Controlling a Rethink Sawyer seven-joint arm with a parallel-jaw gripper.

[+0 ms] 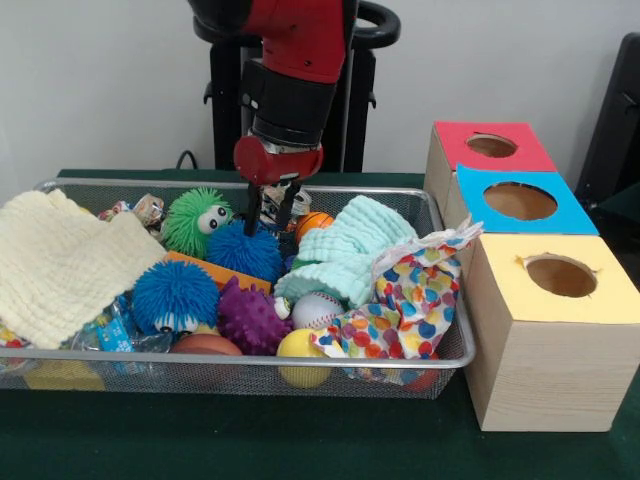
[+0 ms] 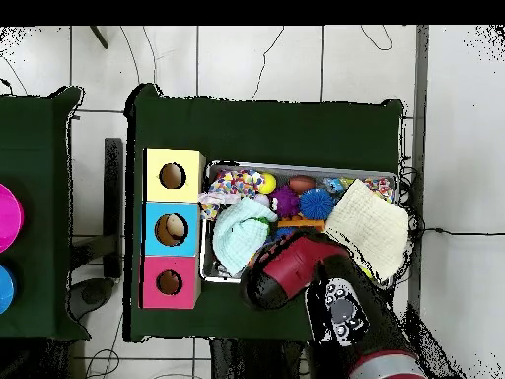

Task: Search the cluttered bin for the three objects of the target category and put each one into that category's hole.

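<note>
The wire-mesh bin (image 1: 250, 366) lies on the green table, full of toys and cloths; it also shows in the overhead view (image 2: 296, 168). My gripper (image 1: 270, 222) hangs over the bin's far middle, fingers apart and open, tips just above a blue spiky ball (image 1: 245, 250) and beside a small orange ball (image 1: 314, 222). A small patterned item shows between the fingers; I cannot tell whether it touches them. The red-topped box's hole (image 1: 491, 146) is at the far right, and at the lower left in the overhead view (image 2: 169, 282). In the overhead view the arm (image 2: 296, 271) hides the gripper.
The bin holds a green fuzzy ball (image 1: 195, 220), another blue spiky ball (image 1: 173, 295), a purple spiky ball (image 1: 250, 317), a baseball (image 1: 317, 310), a yellow ball (image 1: 300, 345), and mint (image 1: 345, 250), cream (image 1: 60, 260) and dotted (image 1: 420, 300) cloths. Blue-topped (image 1: 520, 201) and yellow-topped (image 1: 560, 276) boxes stand nearer.
</note>
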